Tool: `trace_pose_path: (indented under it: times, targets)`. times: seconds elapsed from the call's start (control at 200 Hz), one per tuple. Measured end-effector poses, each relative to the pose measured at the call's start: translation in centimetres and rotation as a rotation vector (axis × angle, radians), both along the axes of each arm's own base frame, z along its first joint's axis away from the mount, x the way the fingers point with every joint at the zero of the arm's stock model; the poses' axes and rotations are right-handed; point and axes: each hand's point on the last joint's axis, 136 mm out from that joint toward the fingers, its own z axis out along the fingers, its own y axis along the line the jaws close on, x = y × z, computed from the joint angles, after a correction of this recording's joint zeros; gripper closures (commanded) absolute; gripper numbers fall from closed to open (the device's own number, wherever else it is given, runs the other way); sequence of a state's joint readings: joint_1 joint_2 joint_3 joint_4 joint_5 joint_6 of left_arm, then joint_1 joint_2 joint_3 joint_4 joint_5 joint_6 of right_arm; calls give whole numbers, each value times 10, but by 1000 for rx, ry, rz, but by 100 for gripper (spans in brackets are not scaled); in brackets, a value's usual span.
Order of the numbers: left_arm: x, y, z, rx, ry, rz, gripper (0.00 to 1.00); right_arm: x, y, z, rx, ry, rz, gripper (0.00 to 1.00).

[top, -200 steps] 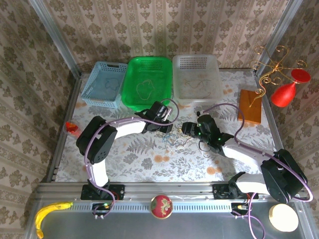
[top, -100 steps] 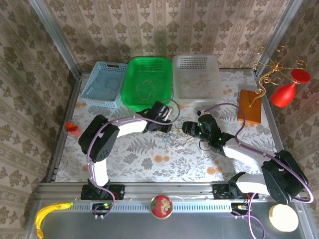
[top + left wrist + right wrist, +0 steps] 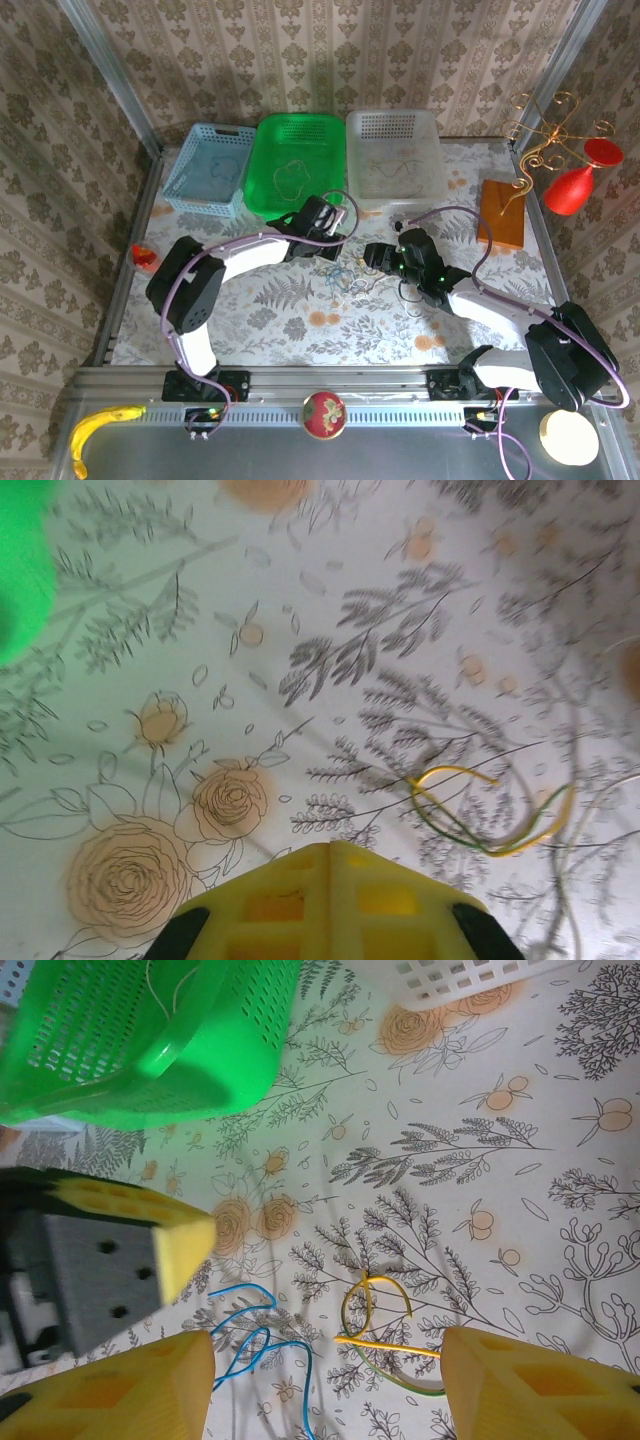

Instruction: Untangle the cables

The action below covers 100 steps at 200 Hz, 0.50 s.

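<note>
Right wrist view: the right gripper stands spread wide, with the blue and yellow cables on the tabletop between its fingers. The left gripper is clenched, seemingly on nothing; a yellow strand lies ahead-right.

No legible text, no labels, brands, numbers or signs readable

My left arm is bent out to the left at the elbow and stretches forward. The left gripper points down, its yellow fingers pressed together. My right arm lies low, angled inward. The right gripper faces the left one, its fingers spread wide.
</note>
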State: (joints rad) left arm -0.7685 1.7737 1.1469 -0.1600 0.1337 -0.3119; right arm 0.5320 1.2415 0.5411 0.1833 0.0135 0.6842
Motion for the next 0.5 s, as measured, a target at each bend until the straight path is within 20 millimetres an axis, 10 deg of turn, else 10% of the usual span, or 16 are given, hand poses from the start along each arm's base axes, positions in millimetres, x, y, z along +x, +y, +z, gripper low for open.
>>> trace_pose_path:
  times: [0.195, 0.5]
  targets:
    - [4, 3, 20, -33, -32, 3, 57, 0, 1, -1, 2, 3, 5, 37]
    - [-7, 6, -31, 35, 90, -15, 59, -1, 1, 0, 3, 3, 6, 37]
